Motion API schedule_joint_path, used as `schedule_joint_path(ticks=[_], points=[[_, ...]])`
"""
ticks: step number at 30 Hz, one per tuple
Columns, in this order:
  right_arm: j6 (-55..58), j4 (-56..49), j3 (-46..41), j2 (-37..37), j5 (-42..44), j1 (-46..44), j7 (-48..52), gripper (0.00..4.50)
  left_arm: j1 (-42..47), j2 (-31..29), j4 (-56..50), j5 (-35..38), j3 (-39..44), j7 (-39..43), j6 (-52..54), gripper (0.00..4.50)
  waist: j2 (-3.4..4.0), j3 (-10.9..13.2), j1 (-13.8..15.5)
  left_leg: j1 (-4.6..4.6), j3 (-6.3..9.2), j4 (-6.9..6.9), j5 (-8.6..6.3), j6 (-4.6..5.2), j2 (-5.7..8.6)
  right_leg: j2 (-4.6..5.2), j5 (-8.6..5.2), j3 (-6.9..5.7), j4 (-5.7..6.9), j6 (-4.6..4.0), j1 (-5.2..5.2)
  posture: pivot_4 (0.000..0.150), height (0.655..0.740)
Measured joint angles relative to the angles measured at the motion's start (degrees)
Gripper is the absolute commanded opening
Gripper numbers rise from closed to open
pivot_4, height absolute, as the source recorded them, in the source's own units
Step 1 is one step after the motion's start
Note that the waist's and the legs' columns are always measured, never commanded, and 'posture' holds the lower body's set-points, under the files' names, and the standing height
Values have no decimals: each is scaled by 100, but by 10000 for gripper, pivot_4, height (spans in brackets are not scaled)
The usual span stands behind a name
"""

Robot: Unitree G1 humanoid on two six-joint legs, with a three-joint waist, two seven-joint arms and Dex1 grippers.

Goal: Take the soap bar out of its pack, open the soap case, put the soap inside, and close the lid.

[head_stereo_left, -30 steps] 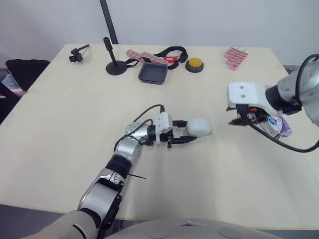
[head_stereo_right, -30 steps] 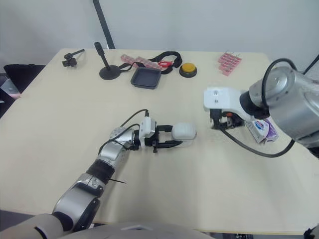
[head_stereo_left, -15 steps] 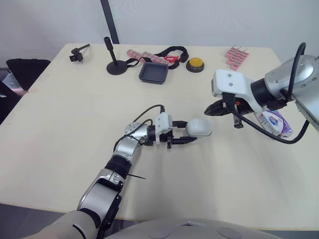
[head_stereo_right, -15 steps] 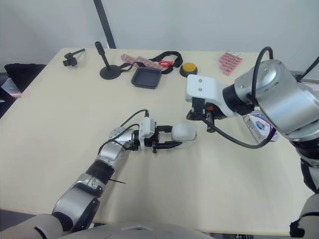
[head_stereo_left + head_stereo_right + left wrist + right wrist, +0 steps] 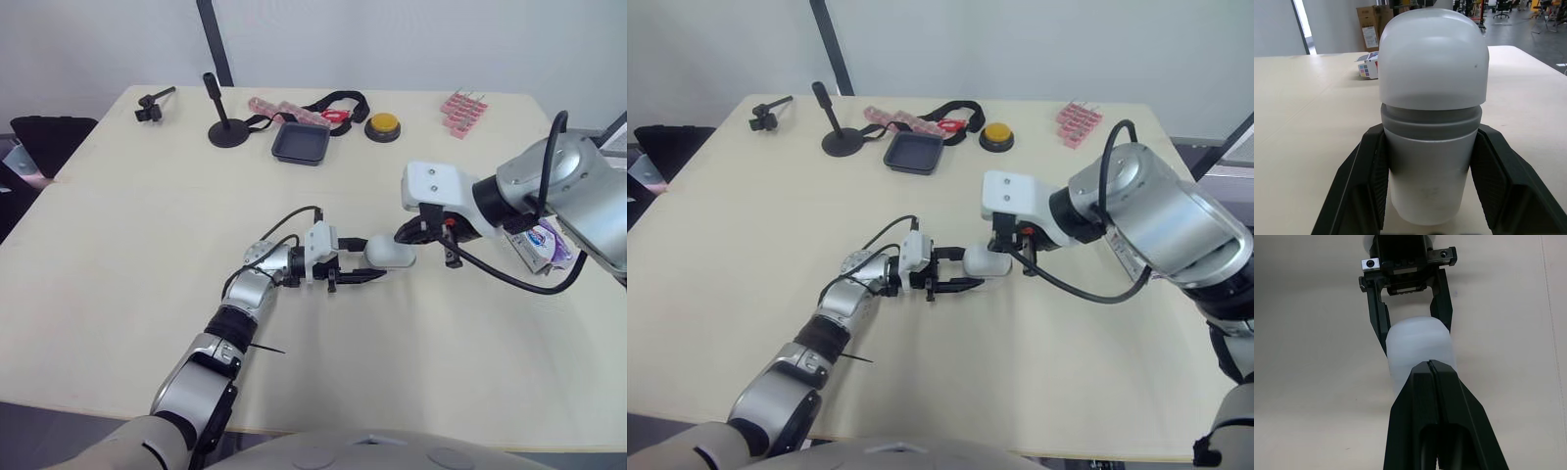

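Note:
The soap case point(image 5: 390, 253), a white rounded capsule with a grey lower half point(image 5: 1430, 161), lies mid-table. My left gripper point(image 5: 355, 262) is shut on it, with black fingers point(image 5: 1369, 181) on both sides of the grey half. My right gripper point(image 5: 1430, 364) is shut with nothing between its fingers, and its tip hovers just over the case's rounded end point(image 5: 1420, 345). I cannot tell whether it touches the case. The soap pack point(image 5: 542, 241), a purple and white wrapper, lies at the table's right edge behind the right arm.
Along the far edge stand a black tray point(image 5: 302, 143), a yellow button point(image 5: 383, 126), a black stand point(image 5: 227, 129), a black strap point(image 5: 338, 102), pink pieces point(image 5: 463, 108) and a small black clamp point(image 5: 150, 106).
My right arm has swung left, away from the soap pack, until its shut fingertips came over the case's end. The left gripper and the case stayed put.

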State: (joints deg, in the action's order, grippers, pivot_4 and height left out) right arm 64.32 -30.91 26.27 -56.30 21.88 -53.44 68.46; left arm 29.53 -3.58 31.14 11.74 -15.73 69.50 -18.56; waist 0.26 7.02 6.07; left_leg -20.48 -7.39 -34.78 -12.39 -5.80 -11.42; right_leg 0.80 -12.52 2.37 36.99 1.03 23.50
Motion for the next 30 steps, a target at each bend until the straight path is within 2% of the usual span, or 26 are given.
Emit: schedule_joint_path(ticks=[30], points=[[-298, -110, 40, 38, -129, 210, -220, 181, -28, -64, -48, -2, -4, -47, 40, 18570, -2, -2, -53, 19, 0, 1, -1, -4, 0, -1, 0, 1, 1, 0, -17, 1500, 7400]])
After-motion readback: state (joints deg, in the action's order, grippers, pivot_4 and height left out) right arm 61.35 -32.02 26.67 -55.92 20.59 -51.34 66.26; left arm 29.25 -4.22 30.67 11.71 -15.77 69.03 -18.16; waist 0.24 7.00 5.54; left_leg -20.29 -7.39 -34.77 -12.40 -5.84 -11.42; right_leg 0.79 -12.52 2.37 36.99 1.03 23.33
